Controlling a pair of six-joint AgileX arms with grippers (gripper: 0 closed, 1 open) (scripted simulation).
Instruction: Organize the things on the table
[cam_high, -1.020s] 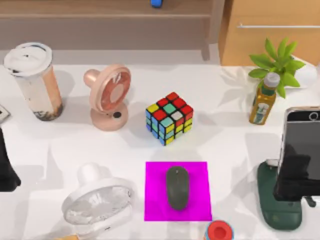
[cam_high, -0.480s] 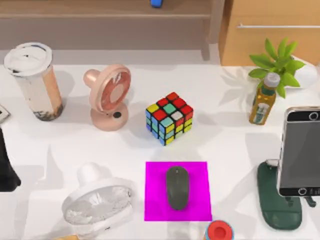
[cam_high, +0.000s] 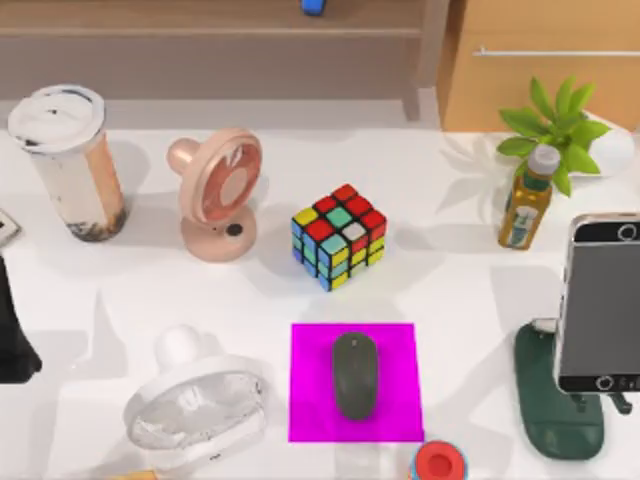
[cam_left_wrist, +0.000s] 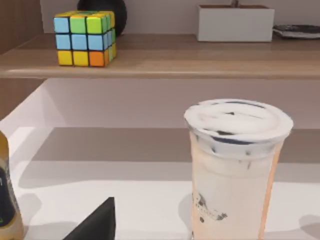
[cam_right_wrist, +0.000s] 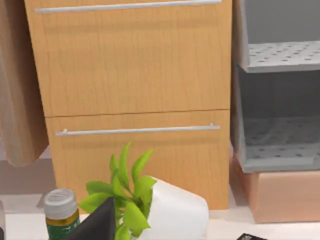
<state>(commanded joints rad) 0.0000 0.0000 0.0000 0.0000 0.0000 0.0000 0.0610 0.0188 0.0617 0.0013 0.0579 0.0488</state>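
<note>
- Our right arm had left the phone (cam_high: 598, 300) standing on its green stand (cam_high: 558, 415) at the table's (cam_high: 450, 290) right; we couldn't tell either gripper's state.
- Mouse (cam_high: 355, 374) lay on the magenta mat (cam_high: 312, 400); cup (cam_high: 68, 160) waited far left.

A home-office or study setting was suggested: a large white tabletop (cam_high: 450, 290) was backed by a light wooden drawer cabinet with steel bar handles (cam_right_wrist: 130, 75), a long wooden shelf (cam_left_wrist: 160, 55) and a small green potted plant (cam_high: 560, 125).
</note>
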